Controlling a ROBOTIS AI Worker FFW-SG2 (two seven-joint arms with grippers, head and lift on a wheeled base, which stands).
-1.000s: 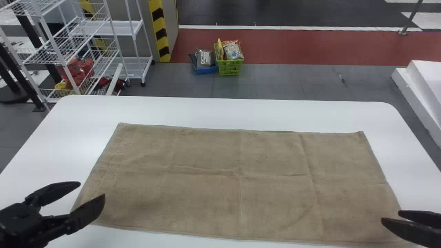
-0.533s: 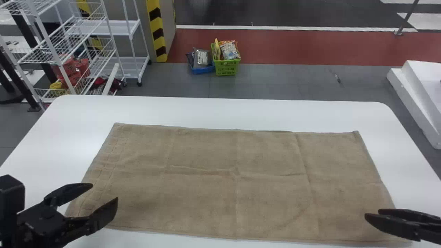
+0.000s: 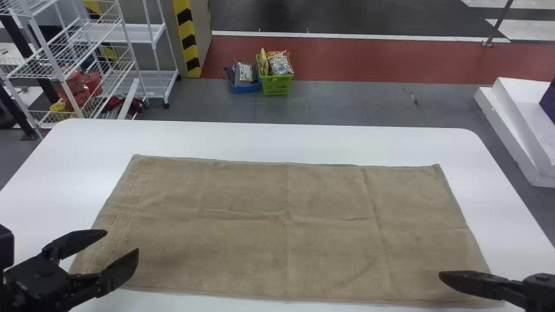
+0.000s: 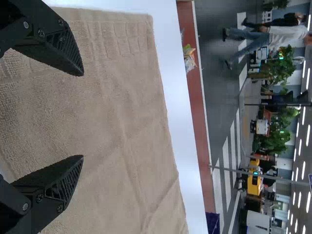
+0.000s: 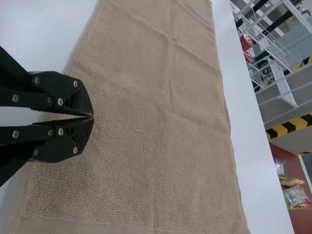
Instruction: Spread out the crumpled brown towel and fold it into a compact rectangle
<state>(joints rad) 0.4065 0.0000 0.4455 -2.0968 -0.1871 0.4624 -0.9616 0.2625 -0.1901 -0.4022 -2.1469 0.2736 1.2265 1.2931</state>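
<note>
Left end effector [image 3: 122,241] wide; right end effector [image 3: 443,276] closed narrow; towel [image 3: 277,234] beneath both

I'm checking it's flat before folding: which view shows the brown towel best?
The head view: it takes in nearly the whole towel, spread out. The left wrist view shows a part with the patterned band; the right wrist view, a creased part.

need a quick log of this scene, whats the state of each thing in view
brown towel: spread flat, lightly creased, unfolded
left gripper: open, empty
right gripper: shut, not gripping the towel
table: partly covered by the towel
green basket: filled with bags, on the floor
blue basket: filled, beside the green one
</note>
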